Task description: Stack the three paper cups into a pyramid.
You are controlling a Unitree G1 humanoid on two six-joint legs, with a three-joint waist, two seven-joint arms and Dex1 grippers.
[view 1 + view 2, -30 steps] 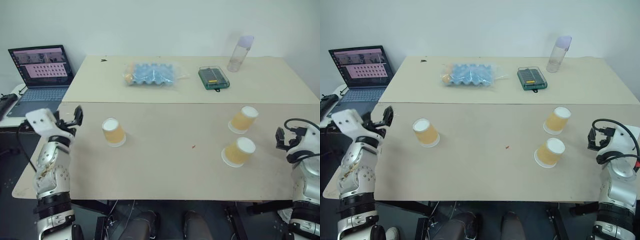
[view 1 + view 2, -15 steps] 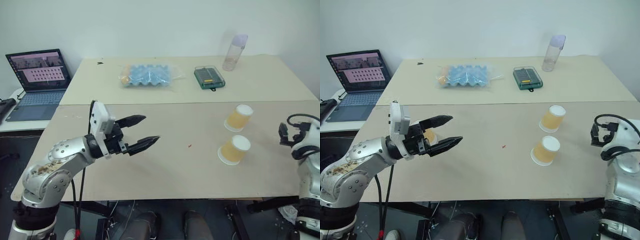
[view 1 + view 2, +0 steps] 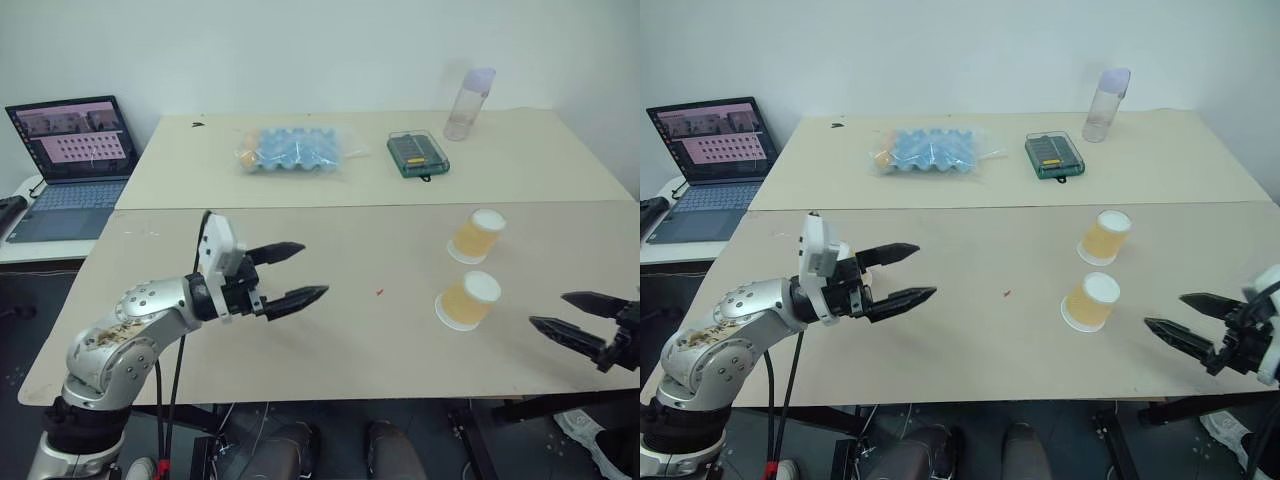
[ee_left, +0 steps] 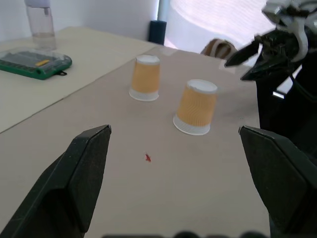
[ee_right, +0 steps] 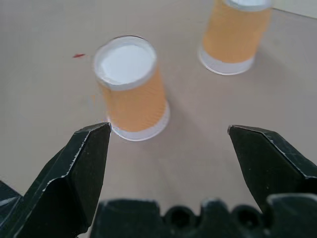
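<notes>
With both the left gripper (image 3: 300, 274) and right gripper (image 3: 565, 314) spread wide and empty, two cups (image 3: 465, 301) stood upside down at the bench's (image 3: 350, 340) three o'clock, where the near right jaws risked toppling one.

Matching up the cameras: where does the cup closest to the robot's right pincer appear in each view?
Left eye: cup right of centre, just ahead of the right pincer.
Right eye: cup in the same spot.
Left wrist: the closer of two cups.
Right wrist: the closer cup.
Shared landmark: the red speck.
</notes>
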